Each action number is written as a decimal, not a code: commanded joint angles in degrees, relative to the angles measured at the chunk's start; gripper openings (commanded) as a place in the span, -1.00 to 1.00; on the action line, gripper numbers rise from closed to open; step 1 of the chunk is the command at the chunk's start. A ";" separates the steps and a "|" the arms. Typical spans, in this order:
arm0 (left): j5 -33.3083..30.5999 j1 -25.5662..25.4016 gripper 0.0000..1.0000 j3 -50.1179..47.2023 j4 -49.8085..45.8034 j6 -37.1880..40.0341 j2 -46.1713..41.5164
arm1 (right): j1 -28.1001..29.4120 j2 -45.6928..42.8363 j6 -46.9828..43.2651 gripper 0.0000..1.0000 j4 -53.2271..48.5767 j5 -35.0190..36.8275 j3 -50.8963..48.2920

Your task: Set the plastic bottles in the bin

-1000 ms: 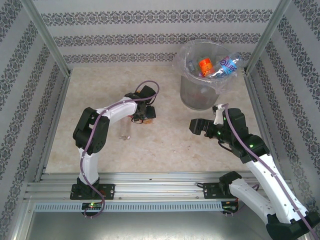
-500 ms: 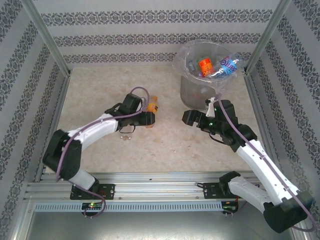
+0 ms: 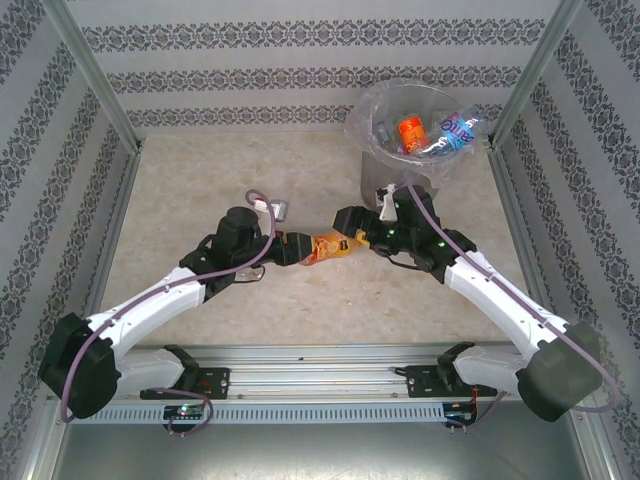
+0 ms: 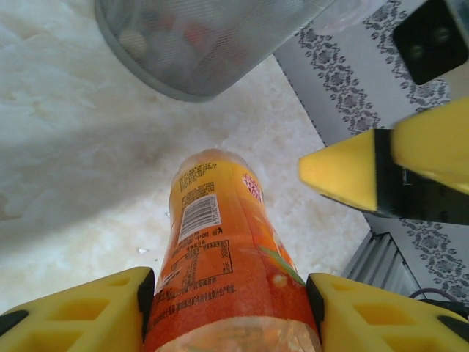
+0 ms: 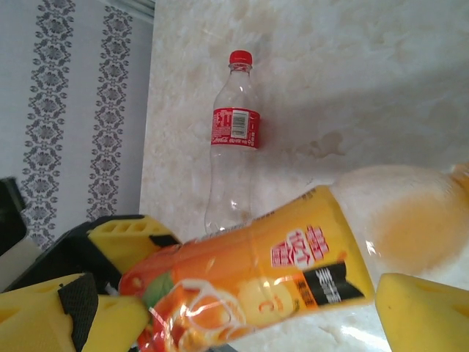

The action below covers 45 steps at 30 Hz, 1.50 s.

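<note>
Clamping the base of the orange bottle [image 4: 220, 257], the left fingers [image 4: 80, 312] press it from both sides, and its cap end points away from them. The right fingers [image 5: 429, 315] stand wide apart, with the same bottle ahead of them. Beyond them a red-label bottle [image 5: 234, 139] lies on the tabletop [image 5: 352, 88]. Past the left fingers stands the bin [image 4: 205, 51], with more bottles [image 3: 410, 130] inside.
</note>
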 commanded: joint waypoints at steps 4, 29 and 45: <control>-8.27 -1.53 0.03 -3.51 3.27 -2.96 1.74 | 2.47 -0.56 4.61 0.93 -3.36 10.24 -3.35; -10.74 -6.48 0.34 -15.51 23.05 -12.32 12.56 | 5.78 11.10 15.48 0.92 8.19 8.66 -9.29; -12.37 -6.63 0.84 -8.69 -12.76 2.46 -5.72 | 10.28 23.34 10.72 0.65 4.62 9.02 -1.67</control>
